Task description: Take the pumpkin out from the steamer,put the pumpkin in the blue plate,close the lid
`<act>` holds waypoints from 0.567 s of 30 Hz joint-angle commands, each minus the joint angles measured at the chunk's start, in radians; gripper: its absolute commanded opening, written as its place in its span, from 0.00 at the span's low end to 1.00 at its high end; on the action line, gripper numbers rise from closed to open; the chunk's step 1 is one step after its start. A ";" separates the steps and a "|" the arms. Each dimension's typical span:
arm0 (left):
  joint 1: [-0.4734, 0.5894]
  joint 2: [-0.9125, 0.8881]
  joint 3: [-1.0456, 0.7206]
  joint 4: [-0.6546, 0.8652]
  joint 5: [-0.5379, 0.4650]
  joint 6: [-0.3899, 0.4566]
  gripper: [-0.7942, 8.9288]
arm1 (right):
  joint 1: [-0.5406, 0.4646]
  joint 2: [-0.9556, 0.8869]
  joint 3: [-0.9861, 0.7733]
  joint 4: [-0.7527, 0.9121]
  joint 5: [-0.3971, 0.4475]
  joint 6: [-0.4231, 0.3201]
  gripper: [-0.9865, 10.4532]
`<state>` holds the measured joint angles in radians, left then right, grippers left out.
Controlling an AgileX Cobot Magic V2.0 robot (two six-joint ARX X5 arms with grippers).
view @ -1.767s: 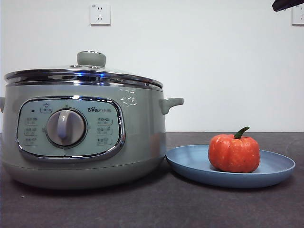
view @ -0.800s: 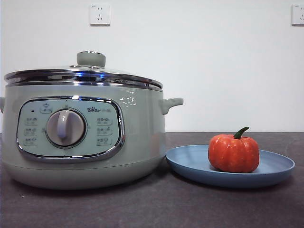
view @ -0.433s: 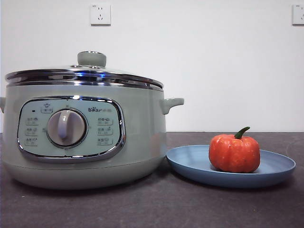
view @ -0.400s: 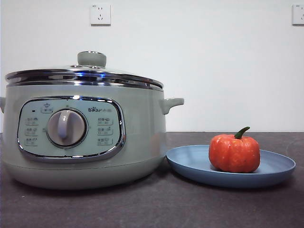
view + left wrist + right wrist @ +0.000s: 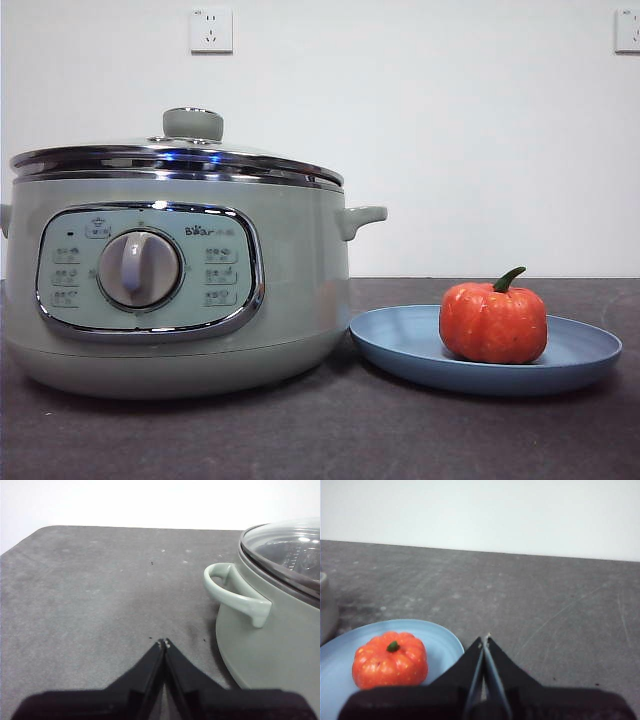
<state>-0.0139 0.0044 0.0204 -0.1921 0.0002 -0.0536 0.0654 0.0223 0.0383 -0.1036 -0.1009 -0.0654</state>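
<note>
Looks done from my end: pumpkin (image 5: 493, 322) sits in the blue plate (image 5: 400, 345), lid (image 5: 180, 155) on the steamer (image 5: 300, 290), seated flush as far as I can tell. Left gripper (image 5: 164, 642) and right gripper (image 5: 484, 638) both have fingers pinched together, empty, above the tabletop (image 5: 90, 590). I'd just park them clear, no bumping.

My left gripper (image 5: 164, 643) is hanging low over the tabletop with its two black jaws pressed tip to tip, gripping nothing. My right gripper (image 5: 484, 638) is hanging the same way, jaws meeting in a point and carrying nothing between them. Neither of my arms is showing in the front view.
</note>
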 commanded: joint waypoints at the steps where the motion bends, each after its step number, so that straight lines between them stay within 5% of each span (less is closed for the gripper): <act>1: 0.003 -0.003 -0.009 -0.014 0.004 -0.006 0.08 | 0.002 -0.018 -0.031 0.005 0.003 0.024 0.08; 17: 0.003 -0.003 -0.009 -0.014 0.004 -0.006 0.08 | 0.001 -0.001 -0.029 -0.074 0.003 0.015 0.08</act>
<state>-0.0139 0.0044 0.0204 -0.1925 0.0006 -0.0536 0.0654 0.0189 0.0170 -0.1658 -0.0998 -0.0559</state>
